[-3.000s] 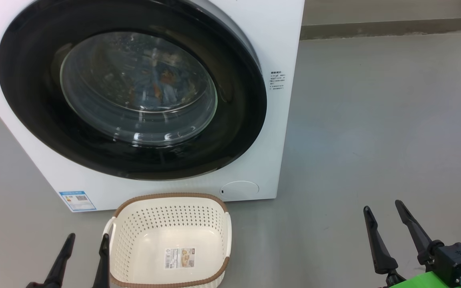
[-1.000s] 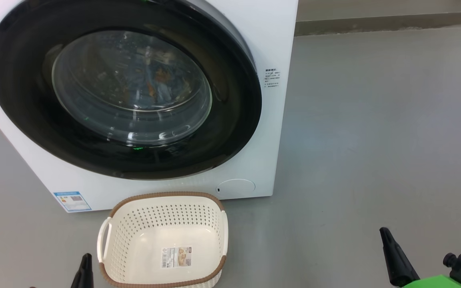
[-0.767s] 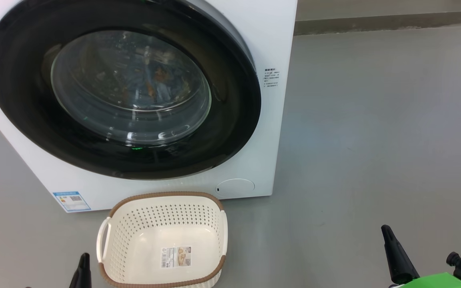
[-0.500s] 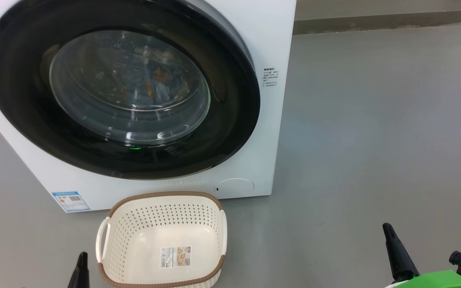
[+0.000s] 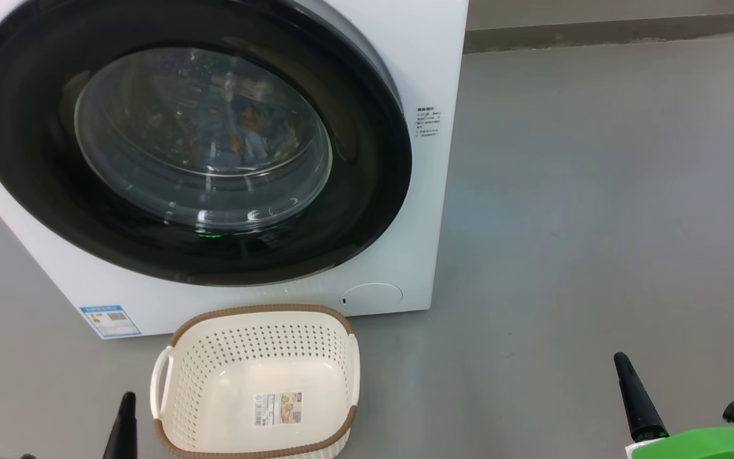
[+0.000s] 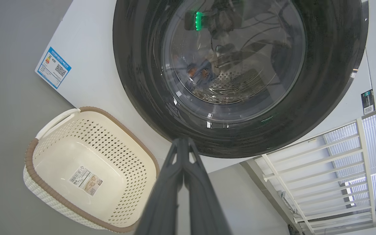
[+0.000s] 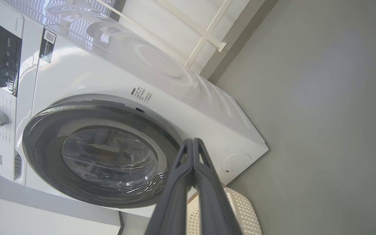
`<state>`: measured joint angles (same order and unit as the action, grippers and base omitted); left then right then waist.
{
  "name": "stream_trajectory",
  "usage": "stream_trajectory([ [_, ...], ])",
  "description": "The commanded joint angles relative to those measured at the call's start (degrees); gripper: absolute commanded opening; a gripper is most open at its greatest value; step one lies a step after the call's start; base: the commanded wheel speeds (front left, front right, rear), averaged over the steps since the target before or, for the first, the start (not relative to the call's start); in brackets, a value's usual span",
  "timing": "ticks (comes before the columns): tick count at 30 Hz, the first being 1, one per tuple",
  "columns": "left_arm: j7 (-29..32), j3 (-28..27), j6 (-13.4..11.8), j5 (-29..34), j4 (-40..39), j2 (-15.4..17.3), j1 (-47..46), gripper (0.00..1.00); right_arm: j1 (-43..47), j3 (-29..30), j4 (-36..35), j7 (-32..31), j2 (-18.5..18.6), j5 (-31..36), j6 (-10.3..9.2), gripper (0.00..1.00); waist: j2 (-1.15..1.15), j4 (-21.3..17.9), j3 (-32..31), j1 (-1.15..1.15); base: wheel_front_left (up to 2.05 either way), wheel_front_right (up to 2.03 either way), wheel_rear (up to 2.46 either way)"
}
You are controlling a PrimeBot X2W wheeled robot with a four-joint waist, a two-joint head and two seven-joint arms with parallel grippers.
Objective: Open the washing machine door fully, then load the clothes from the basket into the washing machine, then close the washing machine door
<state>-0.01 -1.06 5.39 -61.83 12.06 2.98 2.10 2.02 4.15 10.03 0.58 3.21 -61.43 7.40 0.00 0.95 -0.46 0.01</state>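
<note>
Glossy black round washing machine door [image 5: 201, 137], perforated cream plastic basket [image 5: 259, 341], brown-rimmed

Head looks down, wrists forward; all share the washing machine [image 5: 431, 210].

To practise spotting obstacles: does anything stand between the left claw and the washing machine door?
Nothing visible does. The left claw points at the washing machine door's lower black ring; the empty basket sits off to one side.
</note>
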Motion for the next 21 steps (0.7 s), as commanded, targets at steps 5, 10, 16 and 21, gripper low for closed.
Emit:
stream_trajectory([
  [5,0.86,-2.02,1.04,-4.57,-0.75,0.5,-3.51,0.0,-3.6,-0.53,-0.61,-0.77,0.72,-4.84,0.06,0.0,0.0,-0.11,0.08,0.0,0.0,0.0,0.0],
  [10,1.56,-2.45,1.17,-7.74,-0.41,0.43,-4.1,0.0,-4.15,-0.37,-0.05,-1.39,0.73,-8.19,0.07,0.0,0.0,-0.22,0.15,0.0,0.0,0.0,0.0],
  [16,2.27,-2.89,1.3,-10.93,-0.06,0.35,-4.7,0.0,-4.71,-0.2,0.51,-2.02,0.73,-11.56,0.07,0.0,0.0,-0.32,0.22,0.0,0.0,0.0,0.0],
  [21,2.97,-3.32,1.44,-14.12,0.28,0.28,-5.29,0.0,-5.26,-0.02,1.08,-2.65,0.74,-14.93,0.07,0.0,0.0,-0.42,0.29,0.0,0.0,0.0,0.0],
])
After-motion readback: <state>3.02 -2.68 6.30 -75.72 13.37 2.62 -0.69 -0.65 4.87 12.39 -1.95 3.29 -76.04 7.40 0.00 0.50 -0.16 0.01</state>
